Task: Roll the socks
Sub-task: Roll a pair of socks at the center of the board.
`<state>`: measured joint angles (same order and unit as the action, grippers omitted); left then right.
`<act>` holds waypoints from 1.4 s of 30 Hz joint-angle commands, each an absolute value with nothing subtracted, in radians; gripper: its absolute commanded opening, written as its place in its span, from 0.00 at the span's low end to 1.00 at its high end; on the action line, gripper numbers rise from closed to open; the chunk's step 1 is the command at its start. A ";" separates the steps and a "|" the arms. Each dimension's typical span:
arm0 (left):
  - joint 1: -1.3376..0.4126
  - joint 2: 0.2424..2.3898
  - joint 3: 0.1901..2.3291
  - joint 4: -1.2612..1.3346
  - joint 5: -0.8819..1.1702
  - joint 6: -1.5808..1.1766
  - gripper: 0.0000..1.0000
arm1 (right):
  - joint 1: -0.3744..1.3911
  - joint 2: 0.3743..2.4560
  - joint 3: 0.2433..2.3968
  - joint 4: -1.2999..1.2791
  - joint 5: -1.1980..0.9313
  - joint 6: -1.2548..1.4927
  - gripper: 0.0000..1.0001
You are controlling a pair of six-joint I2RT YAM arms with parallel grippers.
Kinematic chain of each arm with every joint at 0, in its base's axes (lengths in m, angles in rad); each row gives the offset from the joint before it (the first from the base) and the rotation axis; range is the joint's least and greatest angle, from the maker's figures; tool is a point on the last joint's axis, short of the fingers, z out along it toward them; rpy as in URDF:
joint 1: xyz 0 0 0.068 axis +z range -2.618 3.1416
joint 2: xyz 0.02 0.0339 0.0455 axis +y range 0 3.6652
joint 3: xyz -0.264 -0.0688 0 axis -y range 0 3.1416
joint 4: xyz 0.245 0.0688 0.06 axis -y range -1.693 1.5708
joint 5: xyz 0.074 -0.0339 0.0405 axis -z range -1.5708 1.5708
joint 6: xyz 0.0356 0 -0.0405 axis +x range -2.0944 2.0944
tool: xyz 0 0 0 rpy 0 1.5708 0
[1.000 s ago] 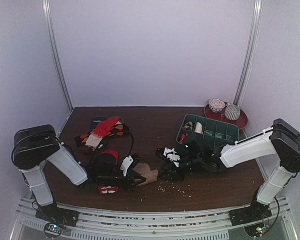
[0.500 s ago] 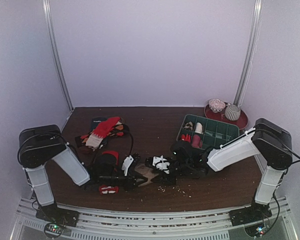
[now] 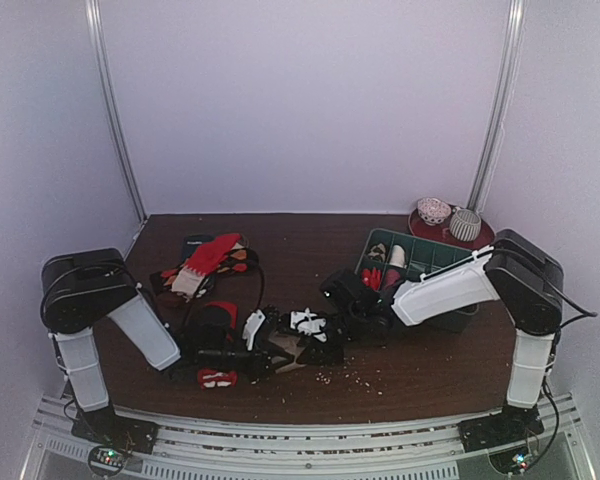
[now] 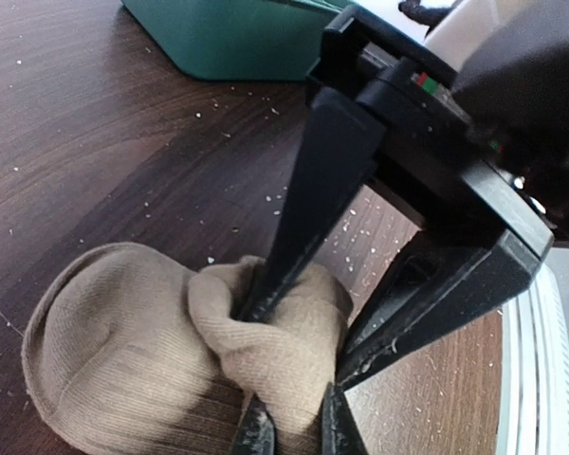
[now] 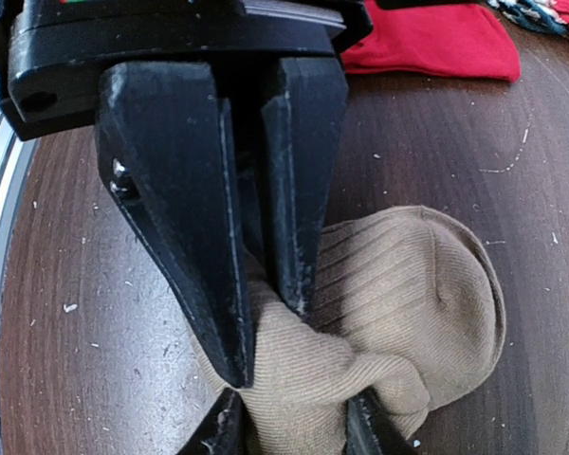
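The tan sock (image 4: 114,351) lies bunched near the middle of the surface's (image 3: 430,372) front edge. The left jaws clamp its folded end. The right jaws, meeting them head-on, grip the same fold. Its rounded toe bulges sideways, free of both.

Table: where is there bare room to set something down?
Bare: the back, between sock pile and green tray; front right, before the right arm. Crowded: front left, where left fingers and right fingers meet on the tan sock.
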<state>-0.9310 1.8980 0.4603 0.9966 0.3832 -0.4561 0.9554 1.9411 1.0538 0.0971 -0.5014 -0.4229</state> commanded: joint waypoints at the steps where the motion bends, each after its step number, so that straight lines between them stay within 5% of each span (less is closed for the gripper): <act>1: -0.954 1.970 0.472 0.736 0.396 -0.401 0.00 | 1.026 2.116 1.053 -0.150 -0.568 -0.350 0.23; 4: -0.953 1.924 0.498 0.679 0.370 -0.354 0.01 | 1.027 2.150 1.059 -0.206 -0.553 -0.291 0.09; 6: -0.953 1.873 0.518 0.620 0.334 -0.311 0.20 | 1.019 2.163 1.062 -0.241 -0.567 -0.256 0.04; 10: -0.953 1.726 0.529 0.519 0.220 -0.218 0.43 | 0.981 2.198 1.105 -0.327 -0.598 -0.177 0.02; 24: -1.083 1.331 0.320 0.692 0.053 -0.073 0.66 | 0.914 2.261 1.203 -0.627 -0.672 -0.059 0.02; 33: -1.097 1.540 0.336 0.824 0.093 -0.045 0.64 | 0.908 2.292 1.217 -0.663 -0.706 -0.019 0.02; 42: -1.103 1.608 0.348 0.820 0.139 -0.091 0.42 | 0.906 2.308 1.233 -0.676 -0.683 -0.022 0.02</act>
<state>-1.0973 1.5856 0.3309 0.7593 0.1207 -0.0769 0.8867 2.1548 1.3327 -0.3531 -0.9405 -0.0433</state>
